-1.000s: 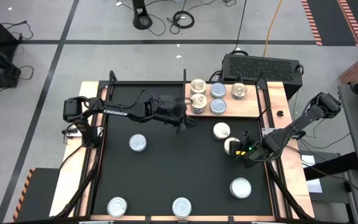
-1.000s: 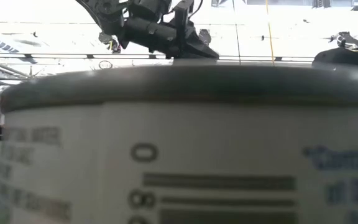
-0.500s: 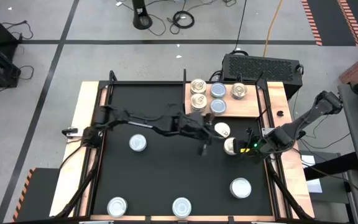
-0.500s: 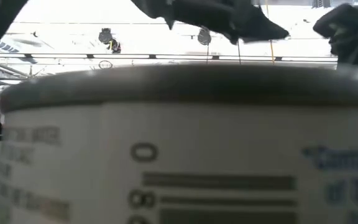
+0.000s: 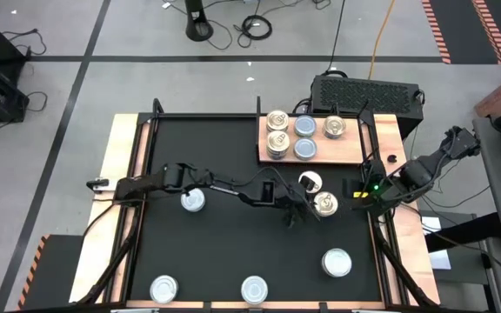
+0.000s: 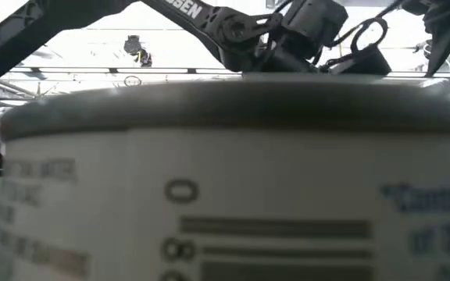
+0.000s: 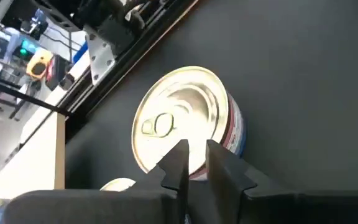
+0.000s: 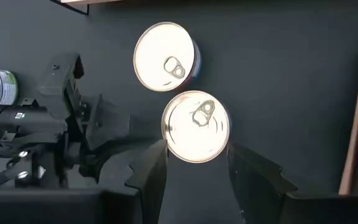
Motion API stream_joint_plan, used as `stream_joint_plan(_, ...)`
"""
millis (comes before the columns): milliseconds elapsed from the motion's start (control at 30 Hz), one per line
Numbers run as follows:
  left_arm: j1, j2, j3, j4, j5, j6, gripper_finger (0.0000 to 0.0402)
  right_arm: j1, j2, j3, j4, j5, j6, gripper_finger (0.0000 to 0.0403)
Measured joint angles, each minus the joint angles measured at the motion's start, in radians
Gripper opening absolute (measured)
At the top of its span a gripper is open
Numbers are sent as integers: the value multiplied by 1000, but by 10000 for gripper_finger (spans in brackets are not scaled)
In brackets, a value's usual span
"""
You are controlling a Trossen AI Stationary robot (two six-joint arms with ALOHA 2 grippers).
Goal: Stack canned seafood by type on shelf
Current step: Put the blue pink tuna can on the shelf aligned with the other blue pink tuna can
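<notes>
Standing upright, gold-topped can (image 5: 325, 203) faces left gripper (image 5: 300, 214), its fingers slightly apart.

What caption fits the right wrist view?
Right gripper, jaws open, faces a gold-topped tin; second tin beyond, left gripper alongside.

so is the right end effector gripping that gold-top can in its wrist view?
No: the right end effector is open, its fingers spread either side of the gold-top can, which sits free on the mat.
</notes>
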Motion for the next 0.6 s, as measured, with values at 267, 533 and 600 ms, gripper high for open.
stream_joint_plan(267,-32,9,45,-24,14,20,144,0,2,0,-3,-3,0,160)
stream_joint_plan(533,-32,83,45,21,-102,176,169,0,2,0,6,-2,6,160)
stream_joint_plan(600,-34,84,45,45,-114,177,169,0,2,0,13,-2,7,160)
